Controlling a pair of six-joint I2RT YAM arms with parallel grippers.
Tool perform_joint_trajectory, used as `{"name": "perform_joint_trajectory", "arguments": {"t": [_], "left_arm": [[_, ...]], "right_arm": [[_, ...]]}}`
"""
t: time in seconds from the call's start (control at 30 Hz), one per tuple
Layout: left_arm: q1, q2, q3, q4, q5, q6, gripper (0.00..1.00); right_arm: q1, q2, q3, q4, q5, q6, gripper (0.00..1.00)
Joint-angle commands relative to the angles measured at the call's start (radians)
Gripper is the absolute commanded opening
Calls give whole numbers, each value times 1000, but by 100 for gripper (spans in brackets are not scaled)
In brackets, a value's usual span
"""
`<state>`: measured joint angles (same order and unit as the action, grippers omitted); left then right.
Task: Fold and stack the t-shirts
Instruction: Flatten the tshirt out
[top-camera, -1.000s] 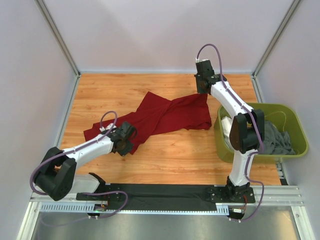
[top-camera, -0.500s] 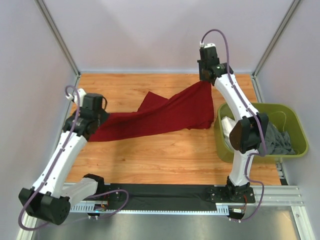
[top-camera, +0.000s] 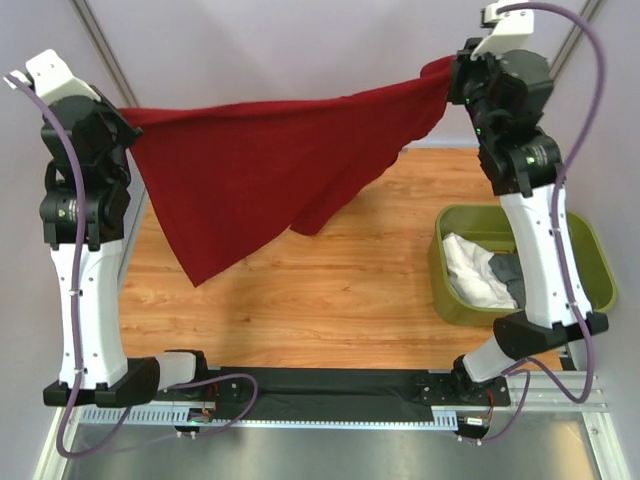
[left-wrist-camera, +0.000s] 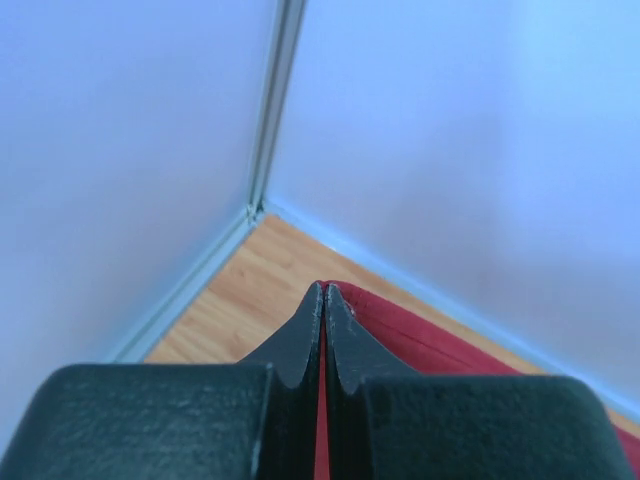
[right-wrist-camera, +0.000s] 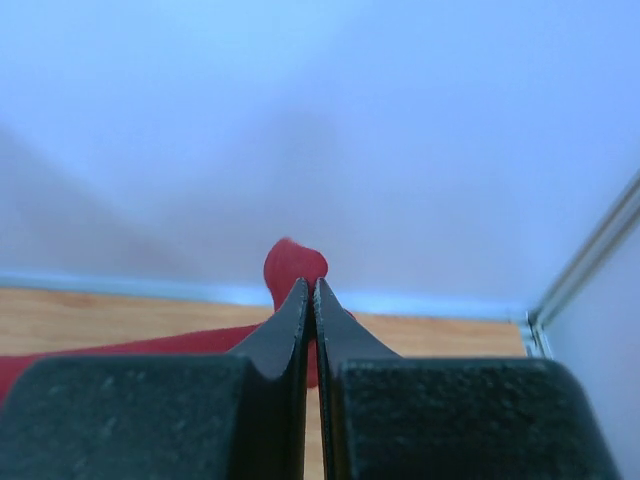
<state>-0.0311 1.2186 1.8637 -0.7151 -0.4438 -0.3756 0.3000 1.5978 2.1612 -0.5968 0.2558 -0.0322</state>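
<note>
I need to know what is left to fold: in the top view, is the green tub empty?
No, a white shirt and a grey shirt lie inside the tub.

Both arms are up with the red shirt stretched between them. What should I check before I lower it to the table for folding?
1. Left gripper fingers shut on red t-shirt: ok.
2. Right gripper fingers shut on it: ok.
3. Shirt hanging flat, no twist: not ok, a fold sags mid-span.
4. Lowest corner clear of table: cannot tell.
5. White t-shirt and grey t-shirt inside tub: ok.
</note>
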Motion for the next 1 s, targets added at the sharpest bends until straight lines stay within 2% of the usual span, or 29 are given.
{"name": "perform_joint_trajectory", "arguments": {"t": [0.0,0.13,0.37,0.63,0.97], "left_arm": [[25,70,155,-15,-45,124,0],[25,108,267,-29,-81,161,0],[25,116,357,-69,-1,167,0],[25,56,370,-155,5,190,0],[25,-57,416,-276,4,195,0]], "right_arm": [[-2,-62,17,143,-69,-38,1],[2,-79,61,141,-21,-81,0],[11,-111,141,135,-38,-126,1],[21,-202,52,88,-44,-121,0],[50,-326,91,-26,-92,-150,0]]}}
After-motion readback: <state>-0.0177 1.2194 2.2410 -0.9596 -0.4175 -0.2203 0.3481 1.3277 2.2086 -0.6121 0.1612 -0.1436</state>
